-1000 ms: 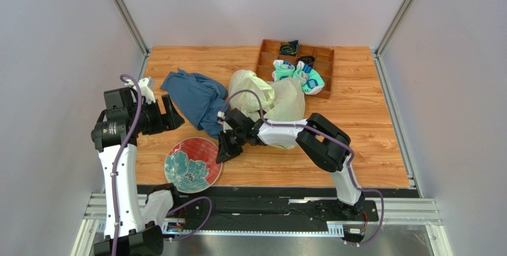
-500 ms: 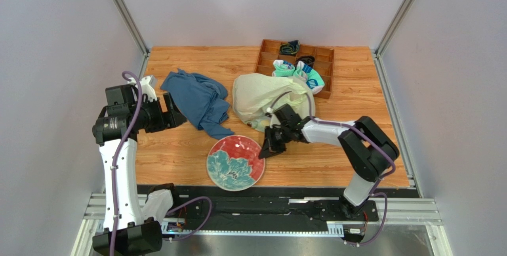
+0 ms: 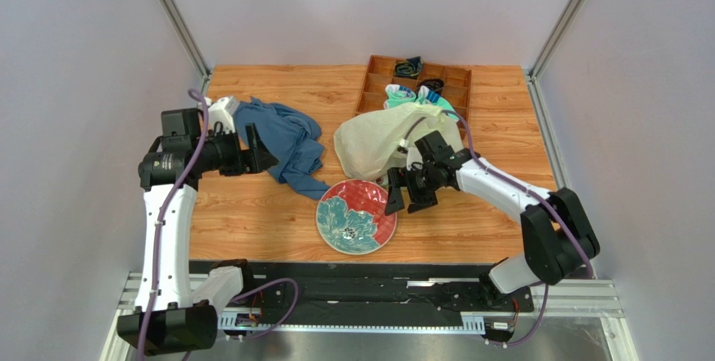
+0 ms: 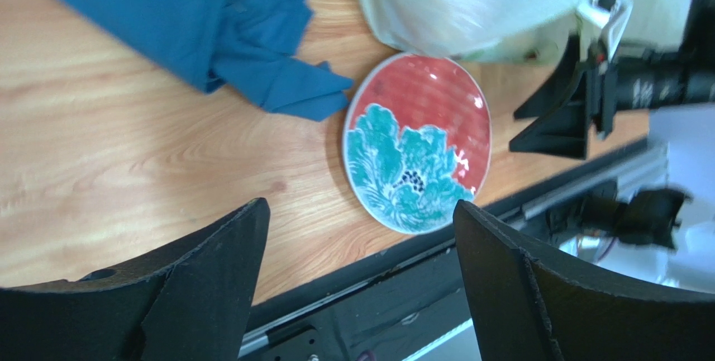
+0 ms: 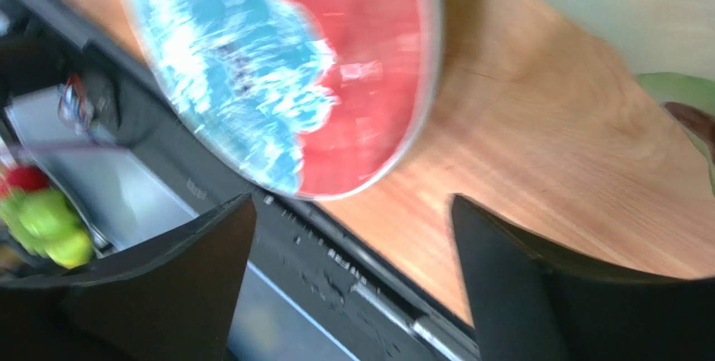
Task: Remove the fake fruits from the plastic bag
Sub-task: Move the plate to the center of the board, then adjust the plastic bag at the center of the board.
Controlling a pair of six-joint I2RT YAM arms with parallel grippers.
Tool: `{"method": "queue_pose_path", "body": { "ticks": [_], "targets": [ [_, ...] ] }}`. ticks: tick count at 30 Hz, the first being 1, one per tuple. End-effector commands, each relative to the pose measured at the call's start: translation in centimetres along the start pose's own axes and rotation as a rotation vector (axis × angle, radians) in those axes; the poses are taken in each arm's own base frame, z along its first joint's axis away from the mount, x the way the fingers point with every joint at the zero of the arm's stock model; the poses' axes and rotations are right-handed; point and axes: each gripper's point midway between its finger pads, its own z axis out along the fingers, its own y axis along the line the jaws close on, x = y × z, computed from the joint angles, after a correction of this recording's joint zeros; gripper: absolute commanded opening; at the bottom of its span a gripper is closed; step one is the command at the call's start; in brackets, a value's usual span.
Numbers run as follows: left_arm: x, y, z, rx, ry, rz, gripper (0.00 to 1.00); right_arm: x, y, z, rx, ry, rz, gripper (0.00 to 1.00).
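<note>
Bag [image 3: 373, 139] just beyond right tool [image 3: 406, 200], jaws spread wide, empty; left tool [image 3: 262, 160] likewise, well apart.

top: high, looks down on whole table [image 3: 252, 218] | wrists: close, oblique | all share plate [image 3: 356, 216]

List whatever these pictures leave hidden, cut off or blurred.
- Fake fruits: only one shows, in part, at the bag's near edge in the top view; the plastic bag's cloudy film hides its contents.
- Plate, right wrist view: motion blur smears its pattern; the top edge cuts it.
- Red and green blobs, right wrist view: blurred at the left edge; unidentifiable.
- Tray, top view: the bag and socks cover its near compartments; its dark items are too small.
</note>
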Motion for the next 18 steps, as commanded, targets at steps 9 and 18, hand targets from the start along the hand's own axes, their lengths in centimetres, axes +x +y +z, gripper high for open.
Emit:
{"method": "queue_pose_path", "body": {
  "ticks": [9, 18],
  "targets": [
    [-2.8, -18.5, 0.2, 0.595, 0.031, 0.623, 0.93, 5.5, 7.2, -18.5, -0.067, -0.042, -0.814, 0.97],
    [0.9, -30.9, 6.7, 0.802, 0.216, 0.629, 0.98, 0.1, 6.4, -27.4, 0.216, -0.534, -0.696, 1.0]
  ]
}}
